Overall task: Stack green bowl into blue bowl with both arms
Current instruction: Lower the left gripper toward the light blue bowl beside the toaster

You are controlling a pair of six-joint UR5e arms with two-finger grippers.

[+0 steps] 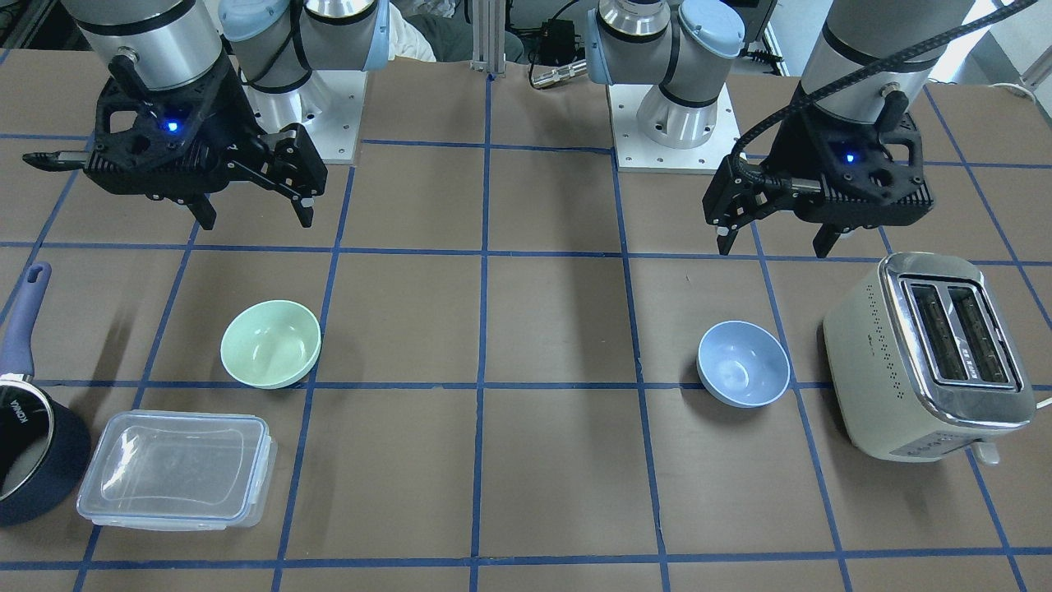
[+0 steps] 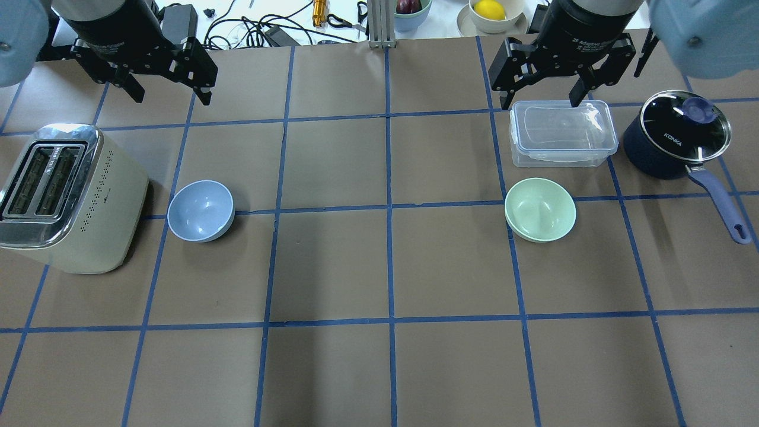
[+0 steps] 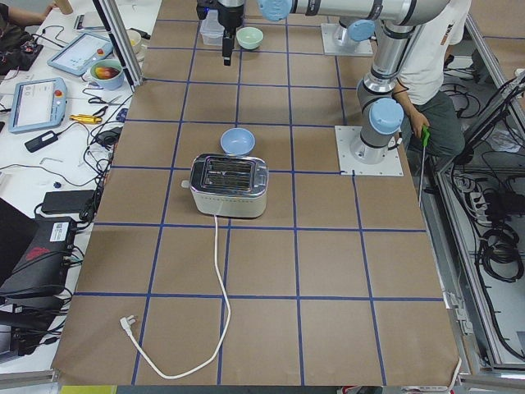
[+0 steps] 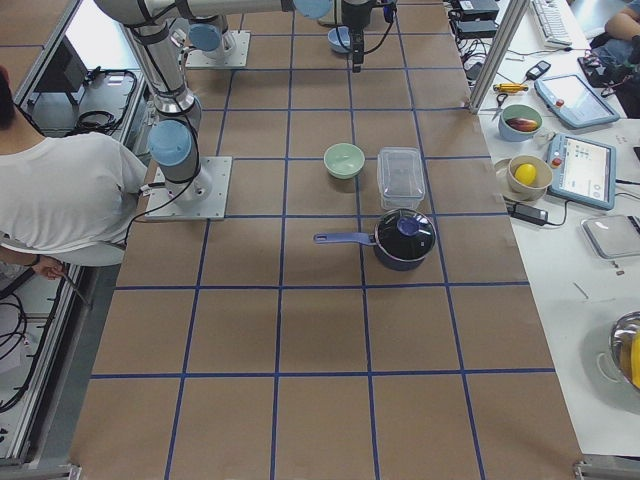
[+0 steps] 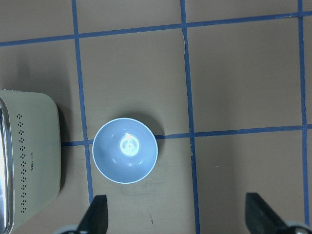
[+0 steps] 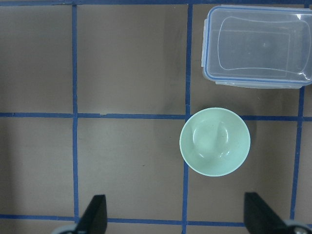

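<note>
Green bowl [image 2: 539,209] and blue bowl [image 2: 200,210] sit well apart, seemingly empty.

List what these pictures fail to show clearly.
- Saucepan: front-facing view, the left edge cuts off part of it.
- Toaster: left wrist view, the left edge cuts most of it off; the slot depths are too dark in every view.
- Jaws: both wrist views, the bottom edge leaves only the tips.

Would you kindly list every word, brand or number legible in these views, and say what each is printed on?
"KONKA": white letters on the glass lid of the navy saucepan.
Small printed mark on the side of the toaster: too small to read.
White lettering on the black housing above the right gripper: blurred, unreadable.
</note>
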